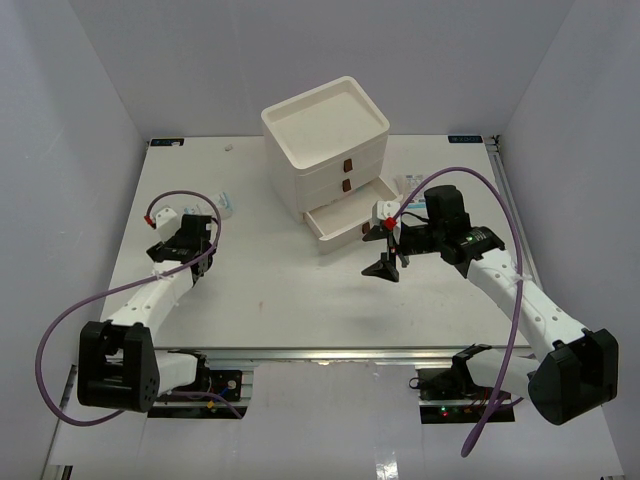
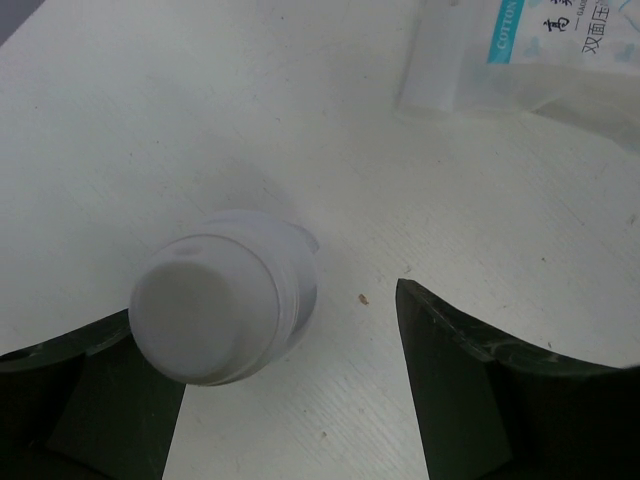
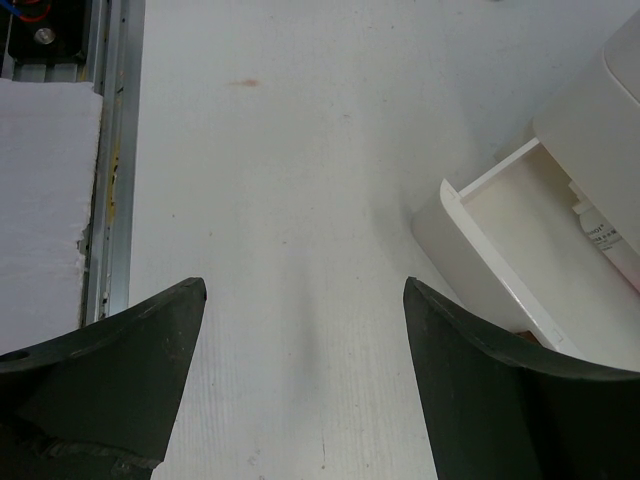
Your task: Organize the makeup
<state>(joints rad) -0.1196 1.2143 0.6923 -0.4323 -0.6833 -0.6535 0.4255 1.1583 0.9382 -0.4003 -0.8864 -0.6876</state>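
A small white bottle point(image 2: 215, 295) stands upright on the table, seen from above in the left wrist view. My left gripper point(image 2: 265, 310) is open, with its jaws either side of the bottle, which sits close to the left finger point(image 2: 90, 400). A clear packet printed white and blue point(image 2: 530, 50) lies just beyond it and also shows in the top view point(image 1: 228, 206). My right gripper point(image 1: 386, 266) is open and empty over bare table, in front of the open bottom drawer point(image 3: 480, 250). The sponges and the pink case are out of view.
The cream three-drawer box point(image 1: 325, 140) stands at the back centre with its bottom drawer point(image 1: 345, 222) pulled out. An item with a printed label point(image 3: 600, 235) lies inside it. More packets point(image 1: 410, 188) lie right of the box. The table's near rail point(image 3: 110, 150) runs along the front edge.
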